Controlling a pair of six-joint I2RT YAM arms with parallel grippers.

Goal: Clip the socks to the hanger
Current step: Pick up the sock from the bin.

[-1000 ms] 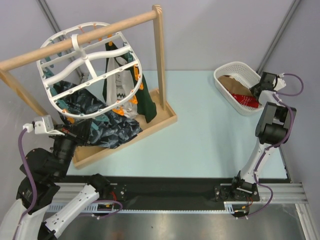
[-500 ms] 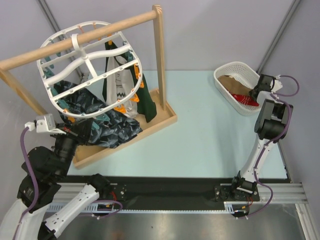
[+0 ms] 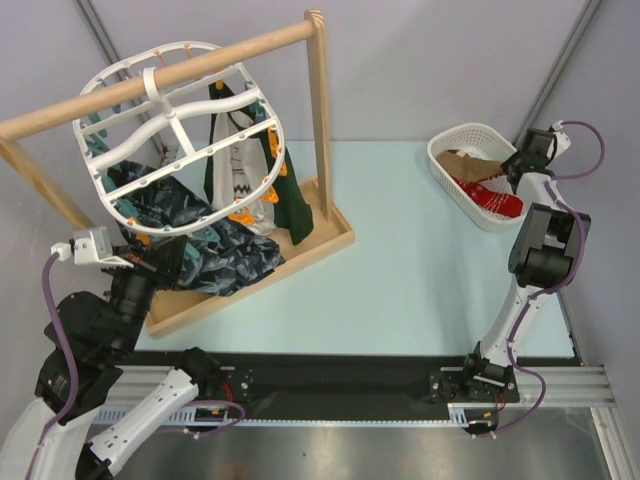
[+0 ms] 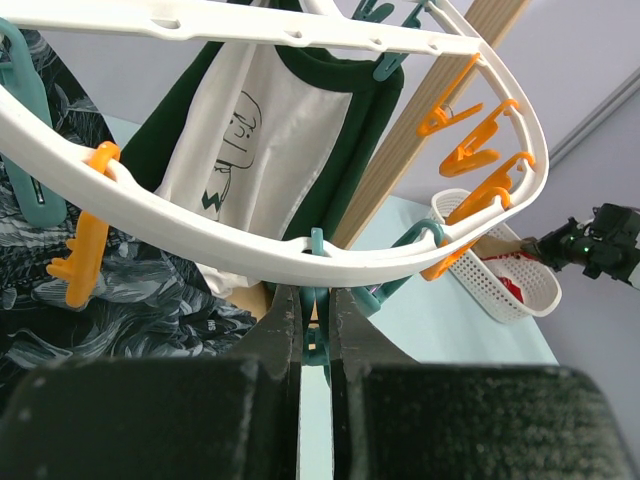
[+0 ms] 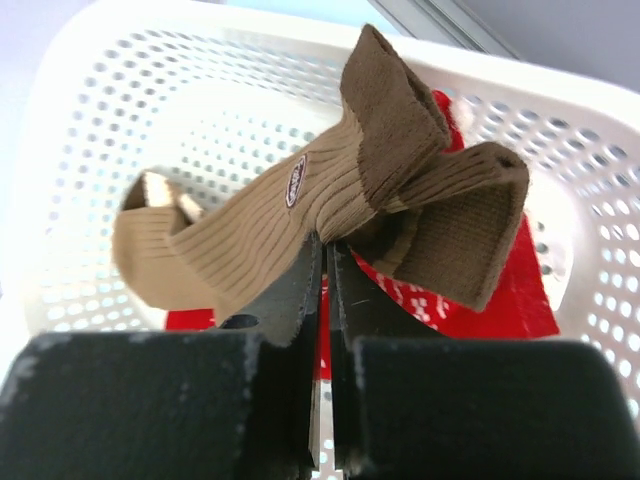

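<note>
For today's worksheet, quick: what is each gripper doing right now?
Left gripper: jaws closed on a teal clip of the hanger.
Right gripper: jaws closed on the brown sock.

a pale mint table top (image 3: 420,270) is enclosed by plain grey-lilac walls (image 3: 420,60), evenly and softly lit. grey metal poles (image 3: 100,32) are seen slanting in the far corners. the near edge is bordered by a black rail (image 3: 340,385) and a brushed steel plate (image 3: 350,450).

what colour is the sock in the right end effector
The sock is brown, clearest in the right wrist view.
</note>
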